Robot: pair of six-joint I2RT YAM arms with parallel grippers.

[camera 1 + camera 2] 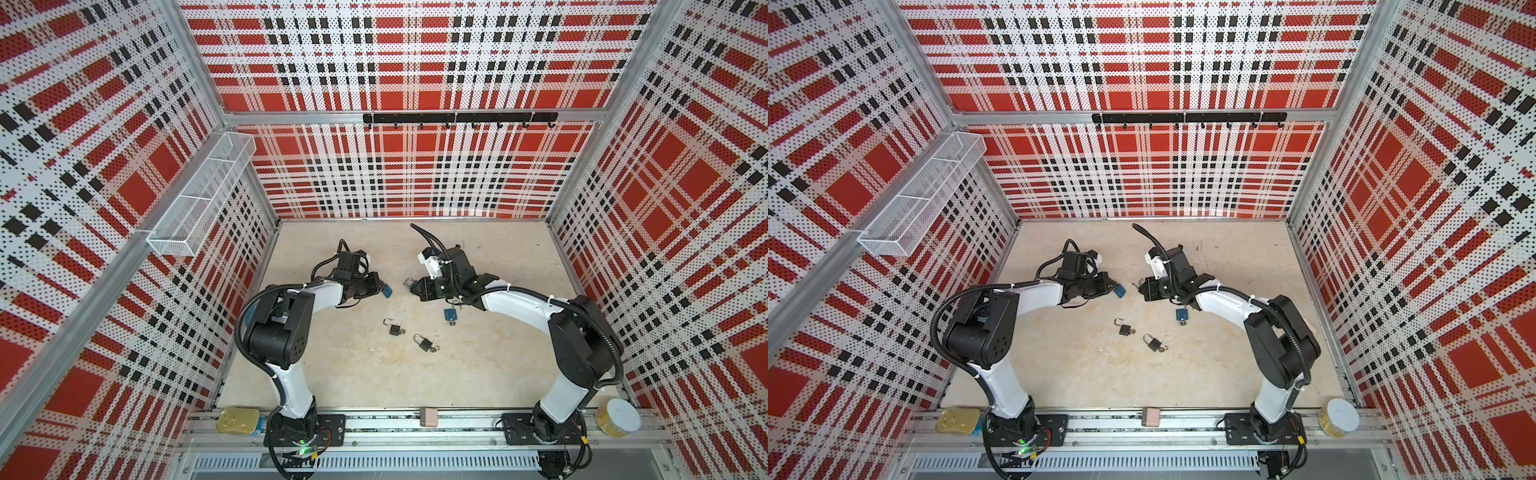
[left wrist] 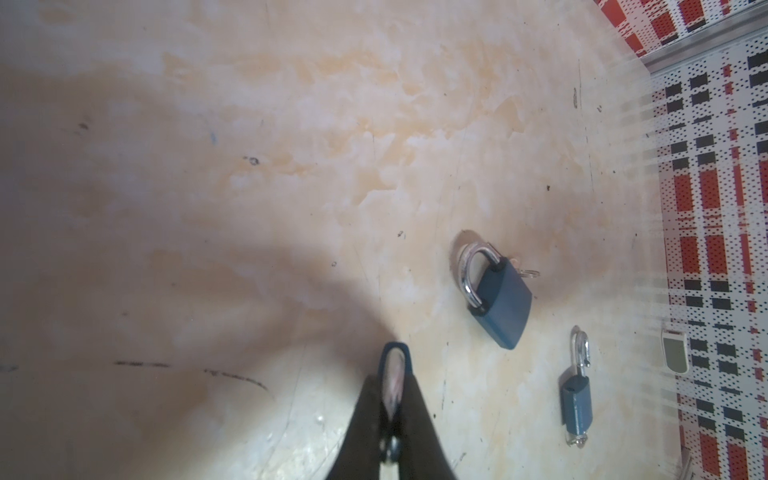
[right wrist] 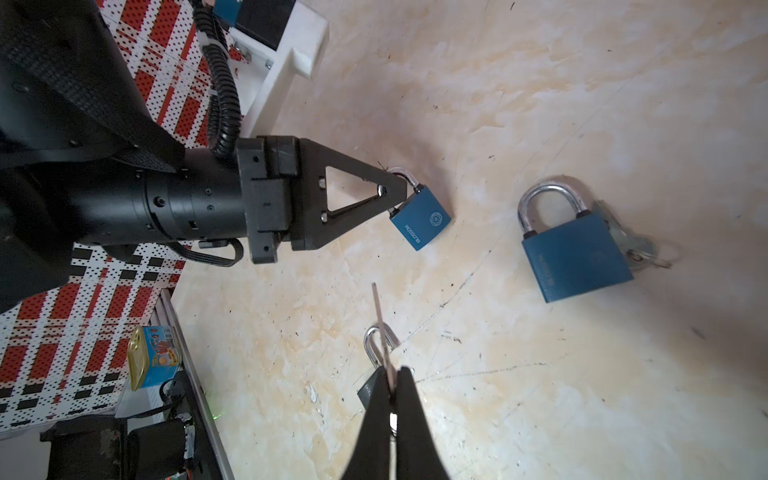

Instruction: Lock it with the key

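Note:
My left gripper (image 1: 380, 287) is shut on the silver shackle of a small blue padlock (image 1: 387, 291), which hangs just above the table; the right wrist view shows the padlock (image 3: 420, 218) dangling from the left gripper (image 3: 401, 183). In the left wrist view the padlock (image 2: 395, 370) appears edge-on between the closed fingers. My right gripper (image 1: 412, 286) is shut on a key (image 3: 380, 324), whose thin blade sticks out past the fingertips toward the padlock. A small gap separates key and padlock in both top views (image 1: 1120, 291).
On the table lie a larger blue padlock with keys (image 1: 450, 316) and two dark open padlocks (image 1: 395, 328) (image 1: 423, 343). A tin (image 1: 237, 419), a beige block (image 1: 428, 417) and a jar (image 1: 619, 419) sit on the front rail. A mesh basket (image 1: 199, 195) hangs on the left wall.

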